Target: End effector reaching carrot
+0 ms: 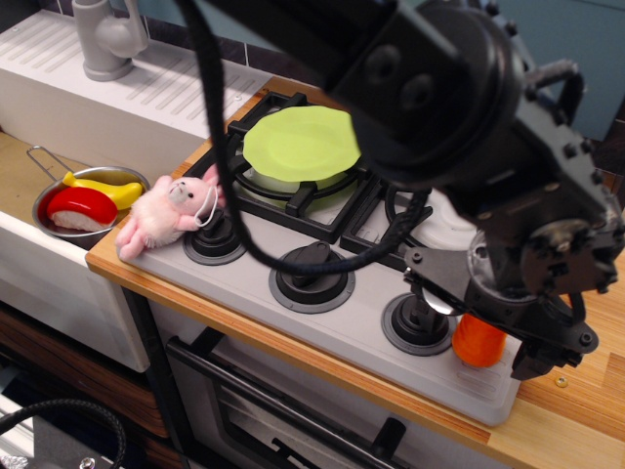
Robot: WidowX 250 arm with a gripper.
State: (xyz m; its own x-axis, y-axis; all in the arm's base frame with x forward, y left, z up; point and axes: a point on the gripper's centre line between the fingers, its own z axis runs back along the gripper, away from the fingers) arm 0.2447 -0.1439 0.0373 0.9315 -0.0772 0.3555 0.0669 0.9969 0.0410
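Wooden counter (586,410) carried a grey toy stove (322,322) with a green plate (298,142) on its back-left burner. At the stove's front-right corner the carrot (479,339) stood with its long axis vertical, its tip hidden under the end effector (479,308). Only the orange base showed, between the spread, unclenched fingers, one beside the right knob (415,322), neither visibly touching it.

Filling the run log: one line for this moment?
phase: reach | end effector: over carrot, jaws open | carrot: upright on stove, front right corner
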